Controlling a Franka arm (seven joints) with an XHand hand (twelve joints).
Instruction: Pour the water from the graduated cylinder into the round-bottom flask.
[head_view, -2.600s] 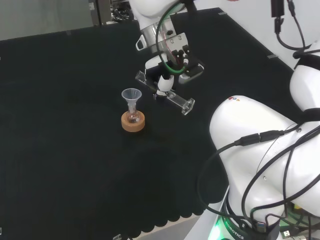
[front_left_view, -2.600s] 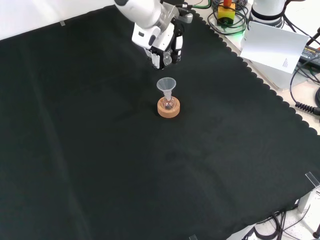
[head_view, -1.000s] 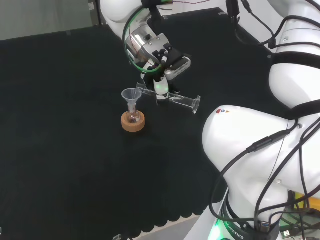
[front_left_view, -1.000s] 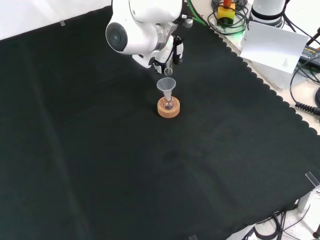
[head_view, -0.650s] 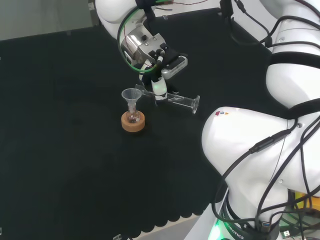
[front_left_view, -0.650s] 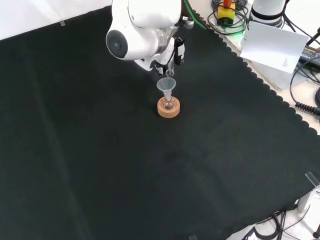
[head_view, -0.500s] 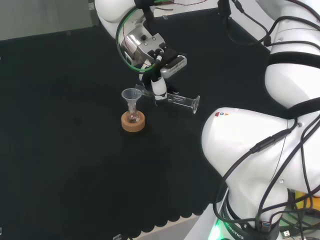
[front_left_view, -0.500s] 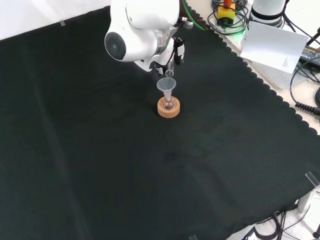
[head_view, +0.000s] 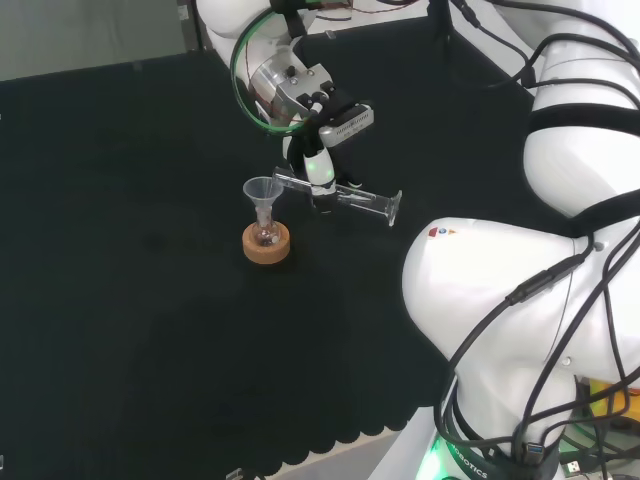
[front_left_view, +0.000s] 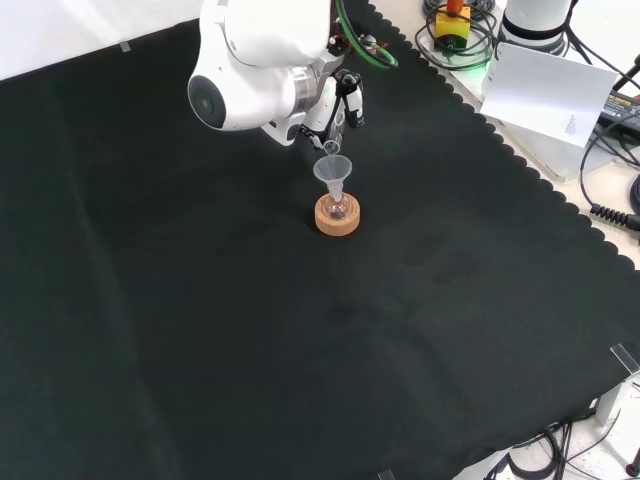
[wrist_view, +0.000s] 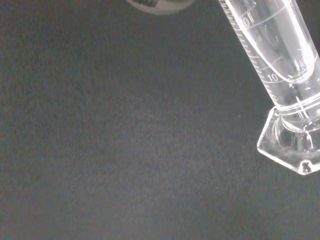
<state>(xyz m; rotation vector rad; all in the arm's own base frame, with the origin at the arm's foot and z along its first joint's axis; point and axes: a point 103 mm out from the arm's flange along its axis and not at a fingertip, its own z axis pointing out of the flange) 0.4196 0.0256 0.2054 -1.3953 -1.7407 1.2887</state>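
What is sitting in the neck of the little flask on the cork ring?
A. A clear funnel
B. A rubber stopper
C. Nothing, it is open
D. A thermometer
A: a clear funnel stands in the flask on the cork ring, and the hand holds the cylinder tipped almost flat with its mouth at the funnel's rim.

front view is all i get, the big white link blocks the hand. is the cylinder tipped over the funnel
Observer: Yes. In the head view the graduated cylinder lies nearly level, its mouth at the funnel rim.
Operator: hand gripping it?
Observer: The hand is curled round its middle, with the base sticking out to the right in the head view.
Operator: any water in it?
Observer: The wrist view shows clear liquid in the tube near the base.
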